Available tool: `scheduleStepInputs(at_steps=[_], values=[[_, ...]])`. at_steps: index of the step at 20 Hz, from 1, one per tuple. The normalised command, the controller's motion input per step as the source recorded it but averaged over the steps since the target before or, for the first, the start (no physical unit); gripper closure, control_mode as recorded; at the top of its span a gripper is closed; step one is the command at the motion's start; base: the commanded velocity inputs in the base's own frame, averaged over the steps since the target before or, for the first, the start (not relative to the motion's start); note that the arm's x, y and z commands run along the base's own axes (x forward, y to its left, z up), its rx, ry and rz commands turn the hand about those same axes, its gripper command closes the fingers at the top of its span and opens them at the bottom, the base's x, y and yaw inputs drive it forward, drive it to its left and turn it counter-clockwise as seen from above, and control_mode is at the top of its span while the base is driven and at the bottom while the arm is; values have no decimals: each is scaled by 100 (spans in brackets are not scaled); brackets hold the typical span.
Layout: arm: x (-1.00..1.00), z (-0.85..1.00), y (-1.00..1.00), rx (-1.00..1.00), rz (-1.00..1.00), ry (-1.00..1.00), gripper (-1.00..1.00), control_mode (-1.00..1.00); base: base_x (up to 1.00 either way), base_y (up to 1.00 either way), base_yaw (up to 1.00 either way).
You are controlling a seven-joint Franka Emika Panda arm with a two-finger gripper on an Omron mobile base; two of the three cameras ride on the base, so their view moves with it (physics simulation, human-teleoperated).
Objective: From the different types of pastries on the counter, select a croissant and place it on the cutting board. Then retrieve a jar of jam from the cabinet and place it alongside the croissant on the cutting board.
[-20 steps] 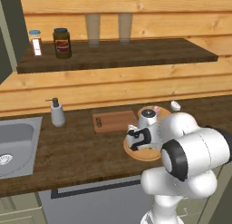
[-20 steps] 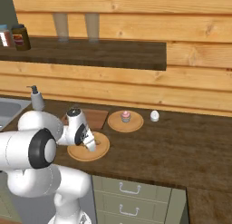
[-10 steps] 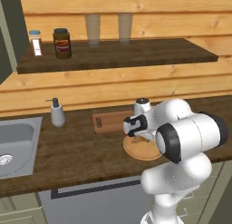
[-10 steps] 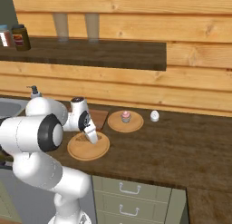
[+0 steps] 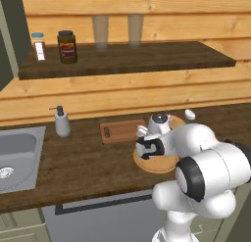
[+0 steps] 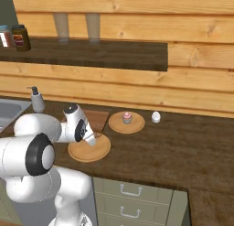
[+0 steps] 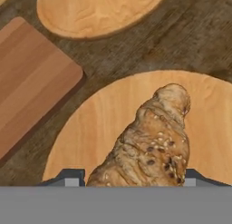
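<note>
From your left base view, take the board [image 5: 123,131] as your mark: it lies on the bench [image 5: 83,162] under the shelf [image 5: 127,60], slot end toward the soap bottle [image 5: 62,121] and sink [image 5: 17,155]. Just right of the board and a little nearer you sits a round plate [image 5: 156,163], and the hand [image 5: 148,149] is over it, hiding the croissant. A second plate [image 5: 177,121] peeks out behind the arm, with a small white thing [image 5: 189,114] beyond it.

From your right base view, the board [image 6: 96,116] shows as a strip behind the arm. The near plate [image 6: 89,148] is in front of it, and the hand [image 6: 90,139] is a little above that plate. Right of the board, the far plate [image 6: 126,123] carries the cupcake [image 6: 126,117]; the white thing [image 6: 156,116] lies further right.

In your hand view, the croissant [image 7: 152,141] is held above the near plate [image 7: 99,128], running up from between the two fingertips [image 7: 72,178], one at each side of its lower end. The hand is closed on the croissant. The board [image 7: 31,82] lies off the plate's left edge, apart from it, and the far plate [image 7: 97,12] is above.
</note>
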Motion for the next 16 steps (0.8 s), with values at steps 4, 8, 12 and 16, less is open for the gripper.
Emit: scheduleStepInputs(at_steps=[4,8,12,16], values=[[45,32,14,2,0,-13,100,-100,0,0,0],[28,46,51,0,5,-11,100,-100,0,0,0],[42,38,73,-4,10,-7,100,-100,0,0,0],[86,28,45,0,12,-4,100,-100,0,0,0]])
